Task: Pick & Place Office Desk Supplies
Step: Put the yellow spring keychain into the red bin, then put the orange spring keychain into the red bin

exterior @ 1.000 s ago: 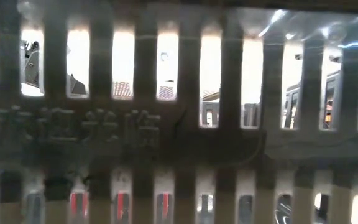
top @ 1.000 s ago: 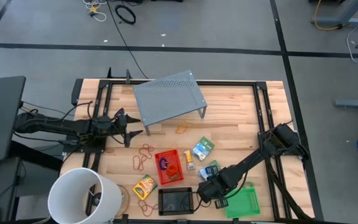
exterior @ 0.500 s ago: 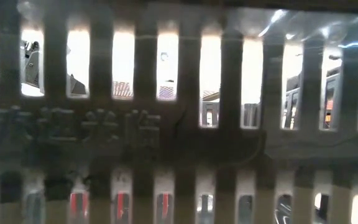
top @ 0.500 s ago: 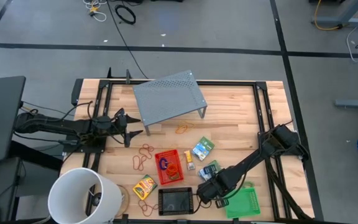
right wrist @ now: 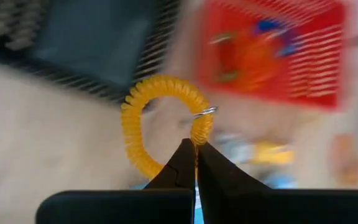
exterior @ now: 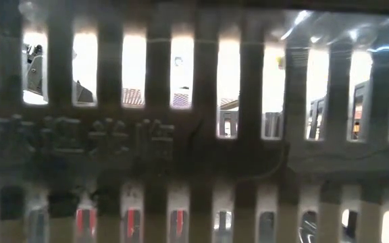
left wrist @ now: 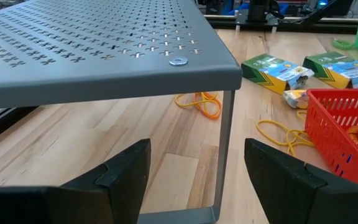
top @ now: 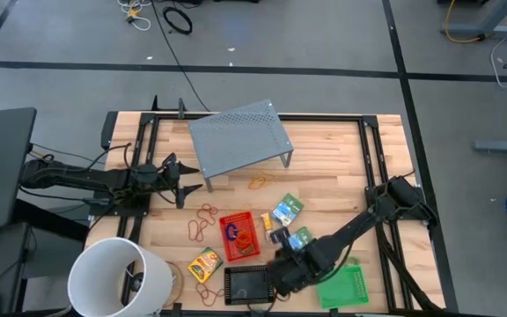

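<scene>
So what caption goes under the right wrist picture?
Right gripper shut on a yellow coil ring, near the red tray and black tray.

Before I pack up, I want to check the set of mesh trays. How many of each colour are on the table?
Red mesh tray: 1
Black mesh tray: 1
Green mesh tray: 1
Total: 3

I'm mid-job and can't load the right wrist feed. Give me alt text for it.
The right gripper is shut on a yellow coiled ring with a small metal loop, hanging above the wooden table. Beyond it, blurred, are the black mesh tray and the red mesh tray.
</scene>
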You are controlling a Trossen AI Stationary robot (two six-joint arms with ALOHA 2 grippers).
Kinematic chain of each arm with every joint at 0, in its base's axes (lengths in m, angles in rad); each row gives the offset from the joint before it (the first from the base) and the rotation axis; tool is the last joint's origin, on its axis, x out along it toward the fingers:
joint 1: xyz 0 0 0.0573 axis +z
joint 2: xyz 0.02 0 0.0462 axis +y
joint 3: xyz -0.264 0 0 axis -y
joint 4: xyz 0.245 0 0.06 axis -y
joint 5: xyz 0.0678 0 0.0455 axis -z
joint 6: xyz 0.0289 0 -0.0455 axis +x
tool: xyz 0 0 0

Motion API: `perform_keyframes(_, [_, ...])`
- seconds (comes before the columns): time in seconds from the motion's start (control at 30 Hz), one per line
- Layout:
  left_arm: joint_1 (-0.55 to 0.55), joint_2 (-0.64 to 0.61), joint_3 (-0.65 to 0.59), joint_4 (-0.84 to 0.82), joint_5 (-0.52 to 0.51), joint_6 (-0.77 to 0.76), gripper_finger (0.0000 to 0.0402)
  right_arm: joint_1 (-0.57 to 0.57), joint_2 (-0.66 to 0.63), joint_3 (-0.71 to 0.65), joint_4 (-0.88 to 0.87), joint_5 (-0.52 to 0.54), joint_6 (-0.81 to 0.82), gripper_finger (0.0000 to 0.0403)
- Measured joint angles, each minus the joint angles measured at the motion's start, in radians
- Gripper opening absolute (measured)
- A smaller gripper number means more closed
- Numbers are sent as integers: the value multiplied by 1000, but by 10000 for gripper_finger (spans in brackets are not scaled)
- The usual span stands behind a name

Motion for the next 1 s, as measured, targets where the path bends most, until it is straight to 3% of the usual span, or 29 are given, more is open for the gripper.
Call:
perform_keyframes(0.17, [0,0,0,1,0,0,262,-68,-1,-32,183,49,-163,0])
perform_keyframes(0.37, [0,0,0,0,0,0,262,-158,-1,-112,450,-64,-327,0])
perform_keyframes(0.53, [0,0,0,0,0,0,262,-227,6,-120,479,-87,-351,10])
perform_keyframes(0.77, [0,0,0,-8,0,0,262,-280,6,-119,488,-232,-340,75])
perform_keyframes(1.0, [0,0,0,-9,0,0,262,-280,6,-119,494,-256,-328,169])
